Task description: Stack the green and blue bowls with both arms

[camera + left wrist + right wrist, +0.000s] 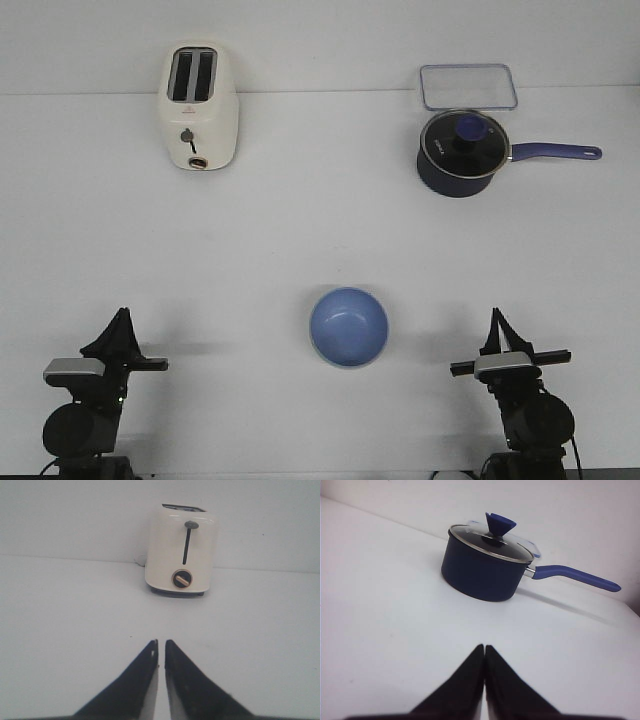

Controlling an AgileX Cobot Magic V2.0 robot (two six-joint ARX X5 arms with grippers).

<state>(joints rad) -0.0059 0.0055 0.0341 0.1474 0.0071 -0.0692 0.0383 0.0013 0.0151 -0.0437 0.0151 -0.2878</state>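
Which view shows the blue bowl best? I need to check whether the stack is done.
The front view: the blue bowl sits whole and unobstructed between the arms, seen from above. Neither wrist view shows it; one faces the toaster, the other the saucepan.

Blue bowl [348,327] sits upright, open side up, between both arms.

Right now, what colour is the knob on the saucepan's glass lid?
Blue, like the handle; the knob on the saucepan shows best in the right wrist view.
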